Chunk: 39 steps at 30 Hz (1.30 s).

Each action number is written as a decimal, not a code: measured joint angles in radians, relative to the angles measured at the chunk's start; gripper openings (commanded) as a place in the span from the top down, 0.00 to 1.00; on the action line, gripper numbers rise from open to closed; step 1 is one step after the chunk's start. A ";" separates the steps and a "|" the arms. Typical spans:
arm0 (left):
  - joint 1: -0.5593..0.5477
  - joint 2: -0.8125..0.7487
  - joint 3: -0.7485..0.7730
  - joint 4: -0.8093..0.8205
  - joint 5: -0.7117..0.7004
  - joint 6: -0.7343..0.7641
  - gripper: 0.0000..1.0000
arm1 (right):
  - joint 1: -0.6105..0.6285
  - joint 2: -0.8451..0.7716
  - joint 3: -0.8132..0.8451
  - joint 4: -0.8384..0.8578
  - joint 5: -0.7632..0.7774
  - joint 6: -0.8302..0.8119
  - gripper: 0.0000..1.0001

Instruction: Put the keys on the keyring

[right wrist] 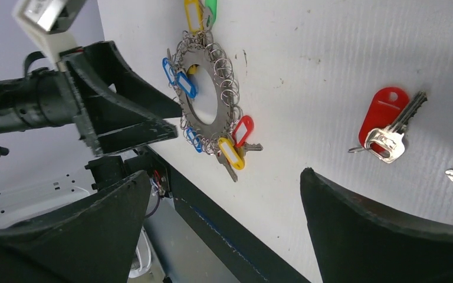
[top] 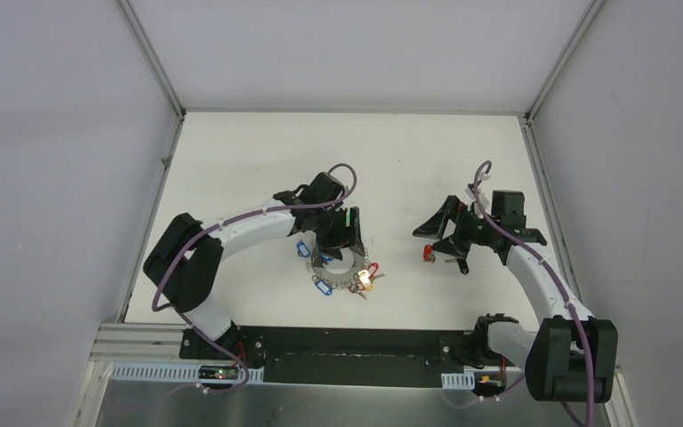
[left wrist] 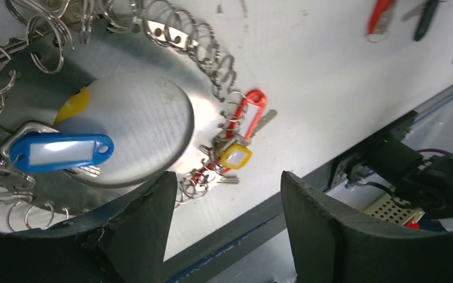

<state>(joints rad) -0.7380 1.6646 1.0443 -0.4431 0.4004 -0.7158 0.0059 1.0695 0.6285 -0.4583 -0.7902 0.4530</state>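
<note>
The keyring (top: pixel 345 276) is a flat silver ring fringed with small rings, keys and blue, red and yellow tags. It lies on the table, and also shows in the left wrist view (left wrist: pixel 100 65) and the right wrist view (right wrist: pixel 203 132). My left gripper (top: pixel 339 252) hovers over its far edge, open and empty (left wrist: pixel 227 177). The red-tagged key (top: pixel 428 253) lies loose on the table to the right (right wrist: pixel 383 118) (left wrist: pixel 380 17). The black-headed key (top: pixel 453 261) lies beside it (left wrist: pixel 426 17). My right gripper (top: pixel 437 242) is open and empty just above these keys (right wrist: pixel 225 173).
The black base rail (top: pixel 347 342) runs along the table's near edge. White enclosure walls (top: pixel 71 133) stand on the left, right and back. The left gripper (right wrist: pixel 124 106) shows in the right wrist view beside the keyring.
</note>
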 measured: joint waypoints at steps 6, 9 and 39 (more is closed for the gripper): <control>0.015 -0.159 -0.054 0.035 0.006 -0.017 0.32 | 0.026 0.087 0.000 0.053 -0.030 0.013 0.00; 0.034 -0.227 -0.114 0.047 0.021 -0.031 0.32 | 0.080 0.163 0.010 0.085 -0.030 0.021 0.03; 0.223 -0.291 -0.397 -0.013 0.018 -0.056 0.42 | 0.612 0.634 0.265 0.123 0.181 0.071 0.36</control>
<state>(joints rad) -0.5152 1.3735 0.6468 -0.4561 0.4179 -0.7715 0.6178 1.7035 0.8932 -0.3355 -0.6090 0.5240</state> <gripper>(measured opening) 0.599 0.671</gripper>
